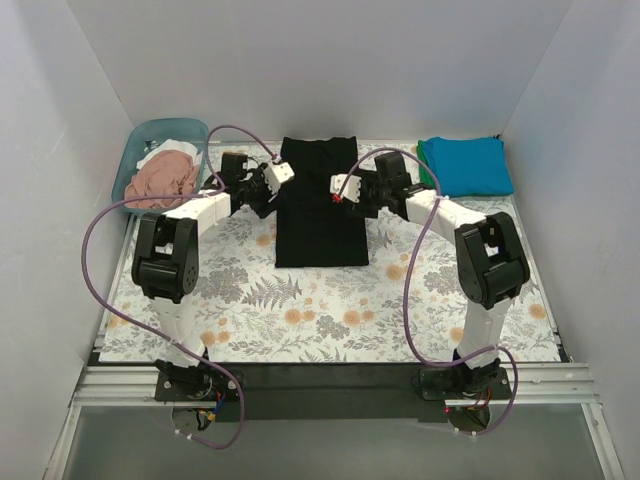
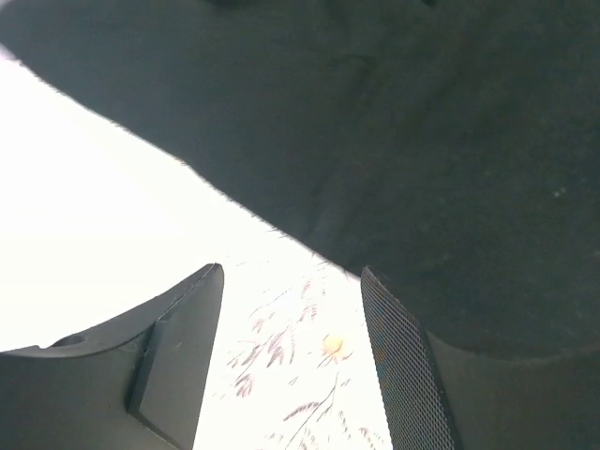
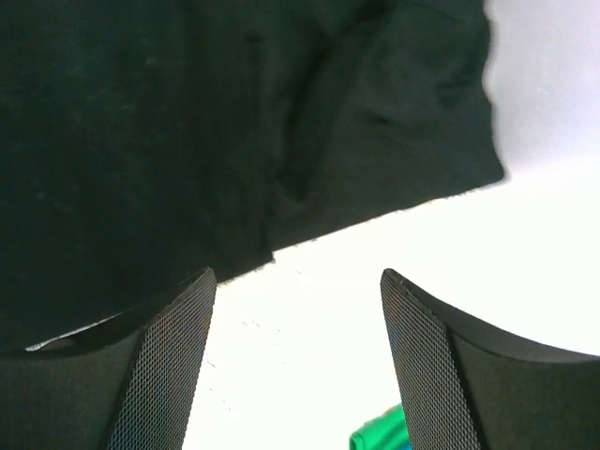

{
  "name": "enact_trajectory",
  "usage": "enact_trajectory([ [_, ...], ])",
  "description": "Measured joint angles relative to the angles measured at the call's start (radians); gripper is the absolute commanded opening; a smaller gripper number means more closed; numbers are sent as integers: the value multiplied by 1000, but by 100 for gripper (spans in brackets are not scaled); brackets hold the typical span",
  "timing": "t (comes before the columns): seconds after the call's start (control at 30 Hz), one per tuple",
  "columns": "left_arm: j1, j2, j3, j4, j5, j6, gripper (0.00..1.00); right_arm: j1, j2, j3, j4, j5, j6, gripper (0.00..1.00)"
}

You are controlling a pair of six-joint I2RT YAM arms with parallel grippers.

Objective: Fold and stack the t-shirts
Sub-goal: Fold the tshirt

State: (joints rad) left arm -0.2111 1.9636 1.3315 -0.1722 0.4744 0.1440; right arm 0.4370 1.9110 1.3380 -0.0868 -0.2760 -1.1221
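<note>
A black t-shirt lies flat in the middle of the table, folded into a long strip running front to back. My left gripper hovers at its left edge and my right gripper at its right edge, both low over the table. The left wrist view has my left gripper open, with only floral cloth between its fingers and the black t-shirt just beyond. My right gripper is open too, holding nothing, with the black t-shirt ahead. A teal-blue t-shirt lies folded at the back right on a green one.
A teal plastic tub at the back left holds a dusty pink t-shirt and a white one. The floral table cloth covers the table, and white walls close in on three sides. A green edge shows below the right fingers.
</note>
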Motion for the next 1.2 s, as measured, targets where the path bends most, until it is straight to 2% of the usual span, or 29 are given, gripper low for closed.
enact_trajectory([
  [0.1, 14, -58, -36, 19, 0, -34, 56, -4, -52, -9, 7, 11, 26, 70],
  [0.23, 27, -255, -177, -26, 56, -40, 45, -3, -214, -71, -45, -19, 65, 53],
  [0.33, 12, -398, -291, -46, 97, -36, 44, 26, -336, -138, -76, -42, 84, 46],
  [0.43, -24, -480, -398, -55, 121, -29, 44, 88, -395, -220, -99, -56, 98, 44],
  [0.67, -106, -461, -539, -59, 111, -18, 45, 175, -309, -323, -164, -63, 124, 40],
  [1.2, -137, -376, -588, 31, 48, 47, 45, 175, -265, -407, -143, -40, 124, 40],
])
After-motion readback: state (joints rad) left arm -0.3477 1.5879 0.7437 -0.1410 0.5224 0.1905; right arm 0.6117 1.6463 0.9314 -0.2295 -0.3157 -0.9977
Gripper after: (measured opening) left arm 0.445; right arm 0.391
